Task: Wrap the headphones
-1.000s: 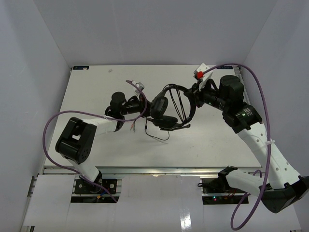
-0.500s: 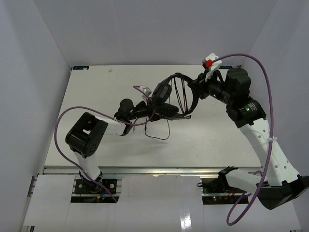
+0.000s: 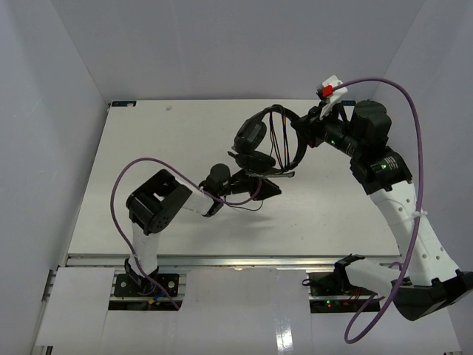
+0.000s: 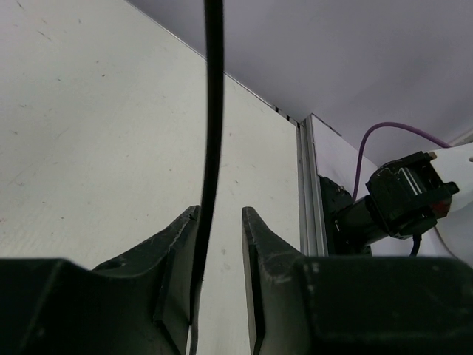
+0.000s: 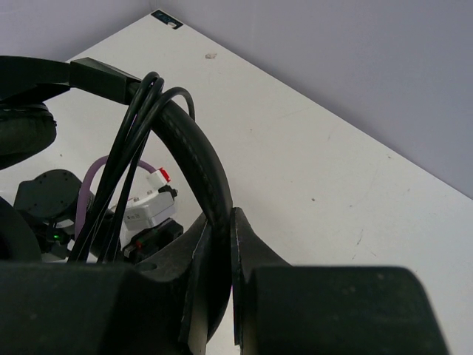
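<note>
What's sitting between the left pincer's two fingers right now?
The headphones' thin black cord runs up through the gap between the left pincer's fingers, which stand slightly apart. The left wrist view shows it.

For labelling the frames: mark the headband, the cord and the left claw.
headband (image 5: 198,159): right wrist view, middle of the black arch.
cord (image 4: 213,103): left wrist view, straight upper stretch.
left claw (image 4: 220,213): left wrist view, midway between its fingertips.

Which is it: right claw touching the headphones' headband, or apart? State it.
Touching. The right wrist view shows the right claw shut on the headphones, both fingers pressed against the headband.
</note>
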Robot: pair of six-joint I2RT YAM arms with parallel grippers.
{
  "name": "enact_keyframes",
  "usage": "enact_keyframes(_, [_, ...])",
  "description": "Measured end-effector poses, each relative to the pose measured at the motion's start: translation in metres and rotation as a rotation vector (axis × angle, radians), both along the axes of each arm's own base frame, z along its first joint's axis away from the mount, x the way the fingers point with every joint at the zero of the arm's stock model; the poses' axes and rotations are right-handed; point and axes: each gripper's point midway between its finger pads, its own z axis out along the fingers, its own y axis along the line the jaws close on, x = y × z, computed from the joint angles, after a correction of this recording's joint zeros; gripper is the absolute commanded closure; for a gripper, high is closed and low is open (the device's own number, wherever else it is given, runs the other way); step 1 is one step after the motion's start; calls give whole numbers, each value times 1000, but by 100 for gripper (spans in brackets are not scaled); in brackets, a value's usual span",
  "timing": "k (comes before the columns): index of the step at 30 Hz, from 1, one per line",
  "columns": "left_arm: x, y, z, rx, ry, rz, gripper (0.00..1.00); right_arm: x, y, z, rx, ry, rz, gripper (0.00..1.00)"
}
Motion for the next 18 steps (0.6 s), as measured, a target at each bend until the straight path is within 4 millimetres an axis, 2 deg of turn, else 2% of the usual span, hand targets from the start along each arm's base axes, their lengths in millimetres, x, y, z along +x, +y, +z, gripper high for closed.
enact_keyframes(5, [-5, -1, -3, -9, -10, 21, 65, 1, -3, 6, 8, -8, -13, 92])
enact_keyframes(11, [-39, 8, -37, 47, 41, 12, 67, 7, -12, 18, 26, -25, -57, 92])
enact_keyframes(18, [-82, 22, -67, 114, 84, -2, 93, 19, -26, 24, 44, -19, -141, 92])
